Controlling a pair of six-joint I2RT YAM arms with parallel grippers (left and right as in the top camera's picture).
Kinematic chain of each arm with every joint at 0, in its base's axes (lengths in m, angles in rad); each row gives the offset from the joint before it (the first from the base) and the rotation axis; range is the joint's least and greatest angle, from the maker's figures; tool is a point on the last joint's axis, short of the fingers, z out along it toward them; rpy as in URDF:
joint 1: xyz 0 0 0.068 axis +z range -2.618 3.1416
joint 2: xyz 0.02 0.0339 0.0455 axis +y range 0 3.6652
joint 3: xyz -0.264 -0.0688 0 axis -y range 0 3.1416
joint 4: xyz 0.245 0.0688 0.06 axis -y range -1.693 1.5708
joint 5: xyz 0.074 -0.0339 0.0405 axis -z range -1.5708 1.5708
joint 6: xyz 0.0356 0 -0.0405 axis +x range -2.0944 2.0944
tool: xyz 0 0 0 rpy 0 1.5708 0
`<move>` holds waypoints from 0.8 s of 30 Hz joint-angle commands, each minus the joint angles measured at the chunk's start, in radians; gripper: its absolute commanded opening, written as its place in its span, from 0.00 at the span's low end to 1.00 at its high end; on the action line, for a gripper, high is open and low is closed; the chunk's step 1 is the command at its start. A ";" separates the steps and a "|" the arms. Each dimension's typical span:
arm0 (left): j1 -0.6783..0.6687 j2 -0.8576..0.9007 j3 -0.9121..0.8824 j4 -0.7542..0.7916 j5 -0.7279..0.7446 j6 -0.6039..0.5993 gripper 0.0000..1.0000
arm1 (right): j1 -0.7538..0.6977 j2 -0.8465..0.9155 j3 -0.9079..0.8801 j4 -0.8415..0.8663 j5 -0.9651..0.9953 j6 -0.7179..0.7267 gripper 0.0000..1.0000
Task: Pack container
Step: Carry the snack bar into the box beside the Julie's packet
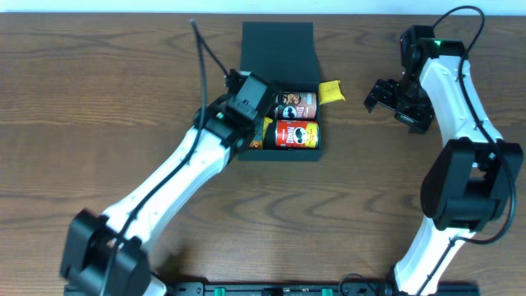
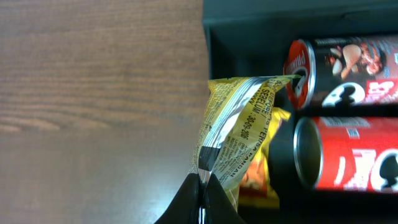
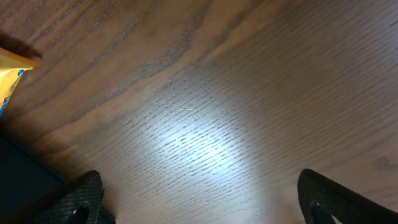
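The dark container (image 1: 278,154) stands open at the table's middle, its lid (image 1: 278,49) folded back. Inside lie two red chip cans (image 1: 296,134), one above the other (image 1: 294,105). My left gripper (image 1: 257,129) is shut on the sealed edge of a yellow snack packet (image 2: 233,127) at the container's left side, beside the can ends (image 2: 306,152). A second yellow packet (image 1: 331,91) lies on the table just right of the container; its corner shows in the right wrist view (image 3: 9,78). My right gripper (image 1: 386,103) is open and empty over bare wood.
The wooden table (image 1: 99,99) surrounds the container. A black cable (image 1: 209,53) rises from the left arm near the lid. The right arm's base (image 1: 468,189) stands at the front right.
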 commanded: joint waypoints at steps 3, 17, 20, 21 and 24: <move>0.003 0.100 0.143 -0.021 -0.044 0.036 0.06 | 0.003 0.001 0.012 0.008 0.015 -0.010 0.99; -0.005 0.188 0.166 -0.009 -0.017 -0.064 0.06 | 0.003 0.001 0.012 0.009 0.015 -0.010 0.99; -0.006 0.193 0.166 0.002 -0.018 -0.105 0.06 | 0.003 0.001 0.012 0.009 0.015 -0.010 0.99; -0.006 0.197 0.166 0.008 -0.017 -0.109 0.06 | 0.003 0.001 0.012 0.008 0.015 -0.010 0.99; -0.008 0.224 0.166 0.021 -0.012 -0.122 0.06 | 0.003 0.001 0.012 0.008 0.015 -0.011 0.99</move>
